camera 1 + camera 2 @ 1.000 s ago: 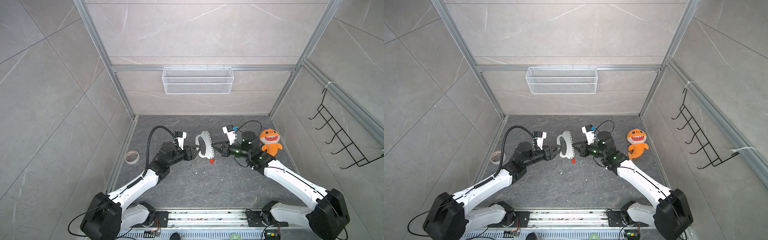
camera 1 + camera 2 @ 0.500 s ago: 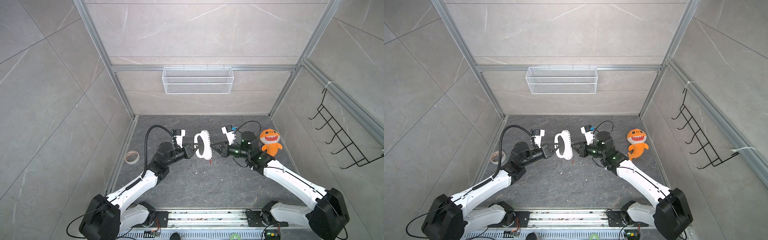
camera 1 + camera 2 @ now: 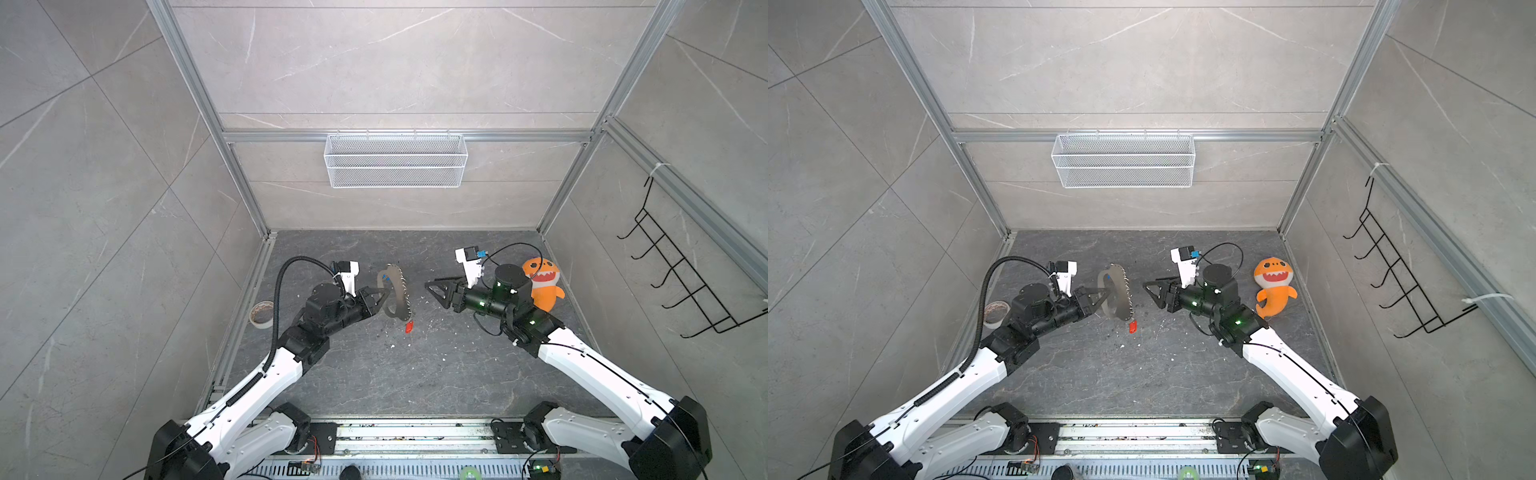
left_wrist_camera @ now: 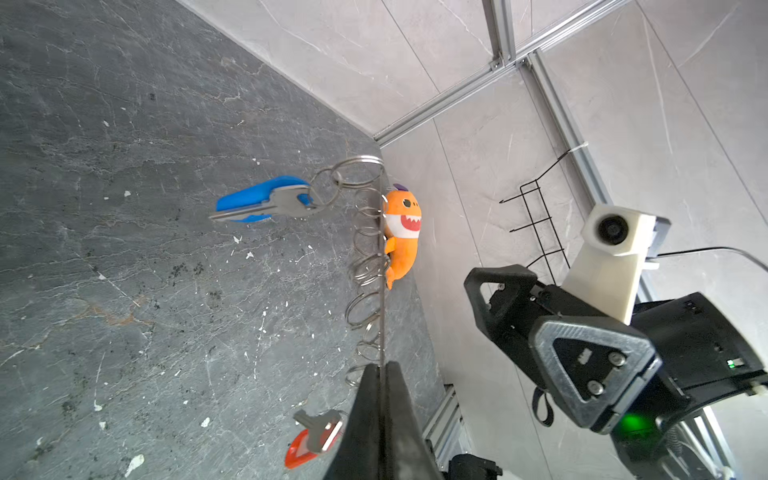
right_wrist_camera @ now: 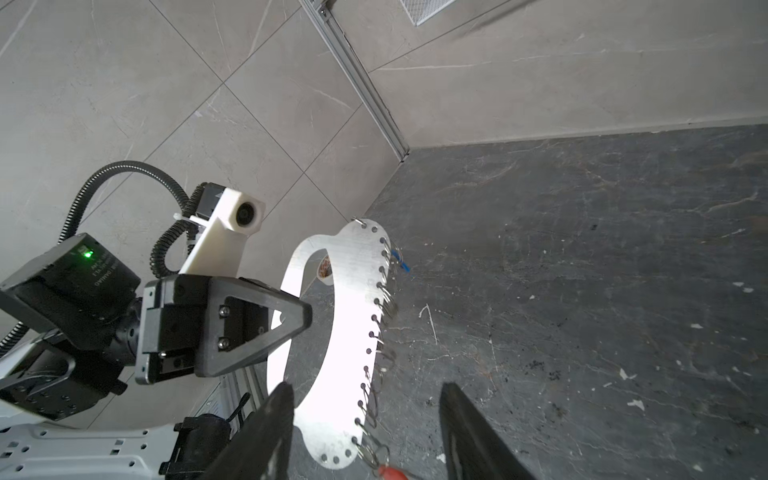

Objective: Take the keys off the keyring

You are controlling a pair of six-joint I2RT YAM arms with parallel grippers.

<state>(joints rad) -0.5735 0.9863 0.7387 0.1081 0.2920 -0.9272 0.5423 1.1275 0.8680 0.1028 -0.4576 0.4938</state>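
handover | left gripper (image 3: 384, 295) clamped shut on keyring (image 3: 398, 291) | right gripper (image 3: 433, 290) released, jaws parted, empty | red key (image 3: 409, 327), blue key (image 4: 257, 203) stayed attached

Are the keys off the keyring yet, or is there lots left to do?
Nothing is off yet. The blue key and the red key both look hooked to small rings on the keyring. In hand: the left gripper pinches the keyring's edge and holds it up. The right gripper is open, empty and apart from it. Left to do: take off both keys.
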